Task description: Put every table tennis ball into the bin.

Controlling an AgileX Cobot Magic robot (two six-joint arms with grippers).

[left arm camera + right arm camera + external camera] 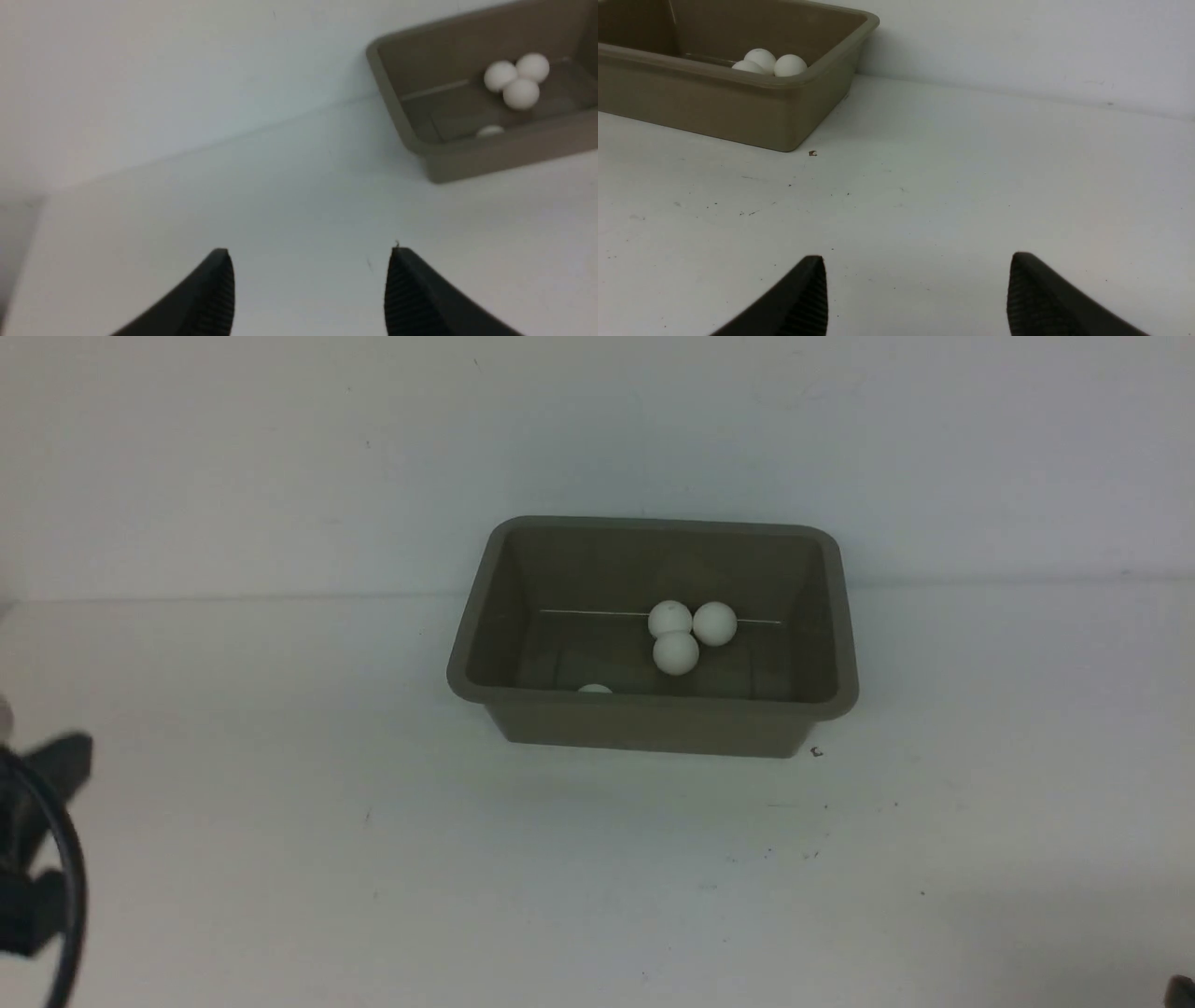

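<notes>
The white worktop (597,859) carries the taupe bin (653,723), which stands against the back wall. Both arms sit well clear of it, near the robot's own side. The left tool (310,280) has its two dark ribbed fingers spread apart over bare worktop, gripping nothing; the right tool (917,289) is likewise parted wide and empty. Inside the bin lie four table tennis balls: a cluster of three (676,652) touching one another near the middle of the floor, and a fourth ball (595,689) tucked against the near wall (only its top shows over the rim). A small dark speck (817,752) lies just beside the bin's near right corner.
</notes>
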